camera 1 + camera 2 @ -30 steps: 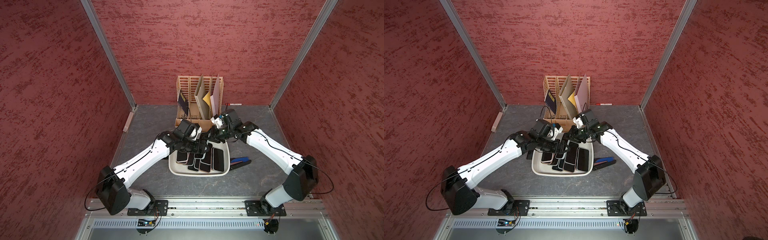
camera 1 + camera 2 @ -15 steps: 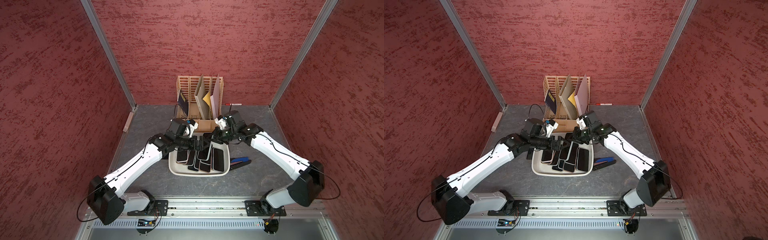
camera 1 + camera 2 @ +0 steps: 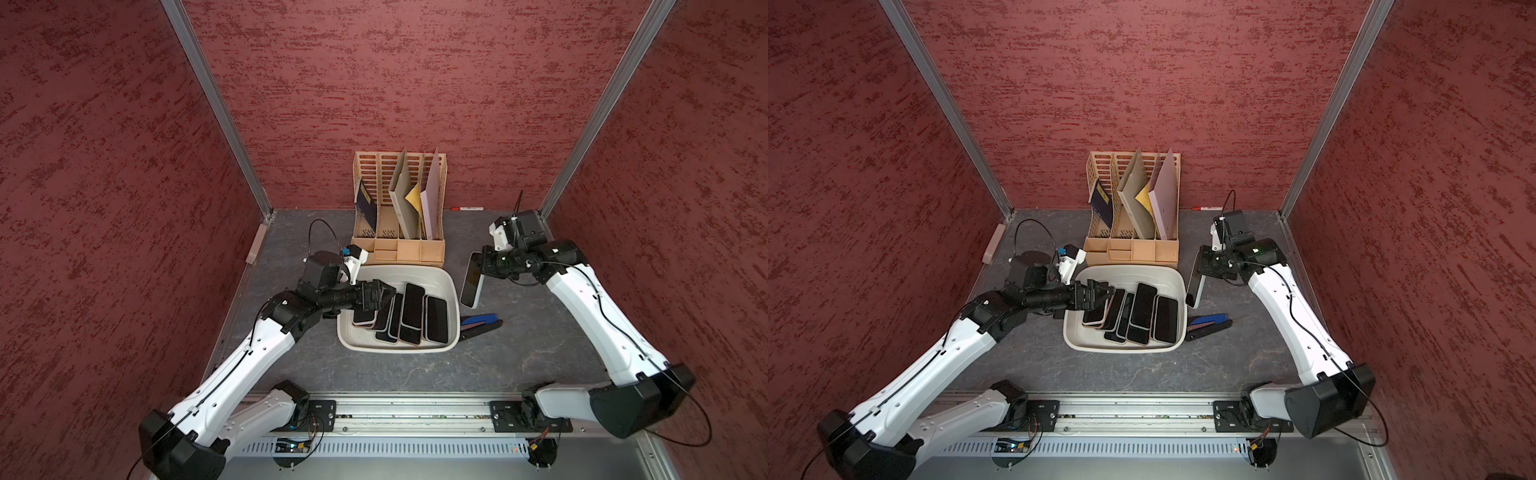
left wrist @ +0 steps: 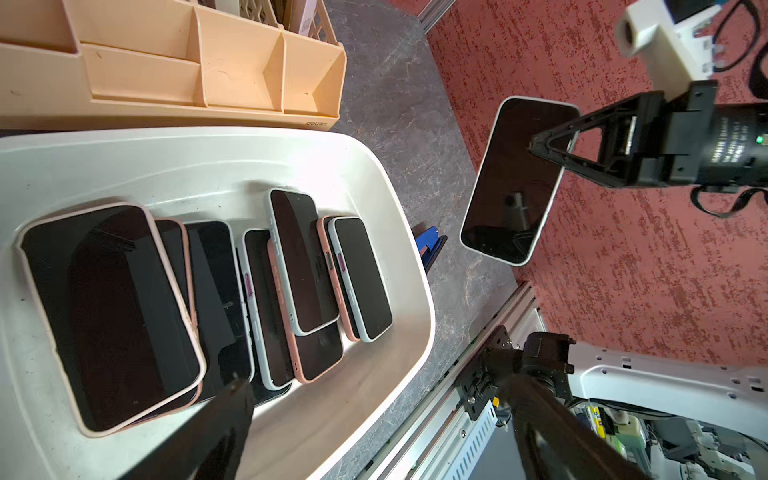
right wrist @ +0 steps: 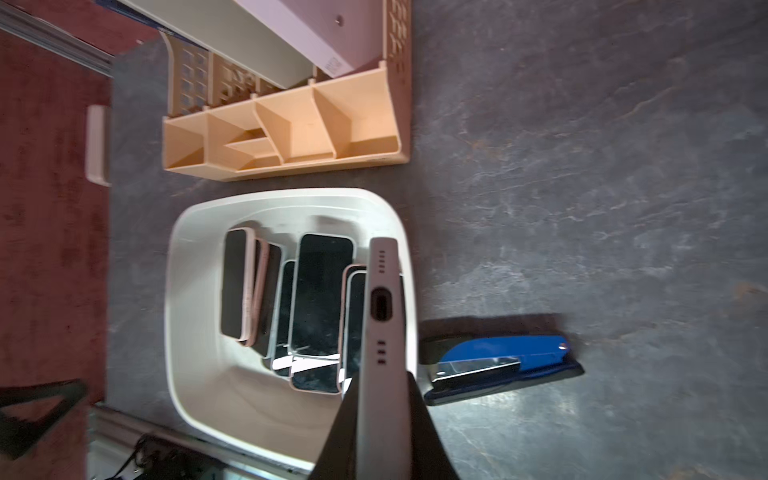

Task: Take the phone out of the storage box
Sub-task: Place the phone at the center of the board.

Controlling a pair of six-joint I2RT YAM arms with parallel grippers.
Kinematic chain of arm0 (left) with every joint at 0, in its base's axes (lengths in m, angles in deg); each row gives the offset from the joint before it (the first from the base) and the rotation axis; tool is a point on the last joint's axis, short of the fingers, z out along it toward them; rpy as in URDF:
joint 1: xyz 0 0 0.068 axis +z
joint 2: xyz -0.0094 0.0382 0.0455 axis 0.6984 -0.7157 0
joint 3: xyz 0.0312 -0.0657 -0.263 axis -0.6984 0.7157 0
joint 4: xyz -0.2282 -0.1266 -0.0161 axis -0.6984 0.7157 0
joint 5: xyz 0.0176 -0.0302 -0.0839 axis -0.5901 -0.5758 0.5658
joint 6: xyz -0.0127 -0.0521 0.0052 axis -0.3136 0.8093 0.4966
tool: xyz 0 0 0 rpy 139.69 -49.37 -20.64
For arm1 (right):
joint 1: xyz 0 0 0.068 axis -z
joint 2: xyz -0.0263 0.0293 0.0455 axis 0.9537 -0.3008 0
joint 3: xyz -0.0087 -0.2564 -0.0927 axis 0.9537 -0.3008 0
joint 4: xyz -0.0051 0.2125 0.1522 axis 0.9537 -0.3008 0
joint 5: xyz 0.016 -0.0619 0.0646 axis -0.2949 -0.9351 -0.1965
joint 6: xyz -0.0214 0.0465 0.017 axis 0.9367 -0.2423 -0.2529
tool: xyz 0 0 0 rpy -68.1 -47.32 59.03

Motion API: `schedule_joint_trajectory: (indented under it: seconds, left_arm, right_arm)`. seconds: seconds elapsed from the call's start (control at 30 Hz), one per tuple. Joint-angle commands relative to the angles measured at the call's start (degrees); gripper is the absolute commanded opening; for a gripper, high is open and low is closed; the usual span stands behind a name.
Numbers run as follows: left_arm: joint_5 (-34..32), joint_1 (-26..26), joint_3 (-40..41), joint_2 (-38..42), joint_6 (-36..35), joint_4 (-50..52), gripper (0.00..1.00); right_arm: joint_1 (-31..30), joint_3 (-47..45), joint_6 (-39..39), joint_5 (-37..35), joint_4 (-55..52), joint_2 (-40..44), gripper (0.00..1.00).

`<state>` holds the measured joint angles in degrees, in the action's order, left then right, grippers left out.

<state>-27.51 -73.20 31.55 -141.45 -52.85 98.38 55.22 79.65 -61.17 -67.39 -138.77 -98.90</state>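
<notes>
Beige file rack (image 4: 241, 79) beside storage box (image 4: 199, 143) seemingly reads "deli"

walls: dark red rough-textured panels (image 3: 415, 83), three sides
corners: slim silver aluminium posts (image 3: 216, 104), leaning outward in both top views
floor: dark grey marbled stone-look mat (image 3: 519, 353)
front edge: silver metal rail (image 3: 407, 415)
light: even, soft shadows

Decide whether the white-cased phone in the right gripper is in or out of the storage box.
Out. In a top view the phone, held by the right gripper, hangs beside the storage box, outside its rim.
</notes>
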Motion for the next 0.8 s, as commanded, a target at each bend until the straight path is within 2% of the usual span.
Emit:
schedule_joint_trajectory:
  seconds: [0.0,0.27,0.47,0.77]
  left_arm:
    - [-0.84,0.39,0.62,1.65,-2.45,0.88,1.00]
    - [-0.27,0.43,2.40,3.77,-4.86,1.78,1.00]
    - [1.41,0.43,3.42,4.06,-5.98,-0.78,1.00]
    - [-0.27,0.47,3.51,2.35,-5.11,-1.22,1.00]
  right_arm:
    - [1.00,1.09,4.34,-5.90,0.11,-3.07,0.00]
    - [4.39,0.45,8.80,-6.32,4.17,-10.42,0.00]
    - [6.93,1.25,9.81,-1.02,9.58,-17.00,0.00]
    - [8.91,5.12,9.71,6.14,12.91,-26.95,0.00]
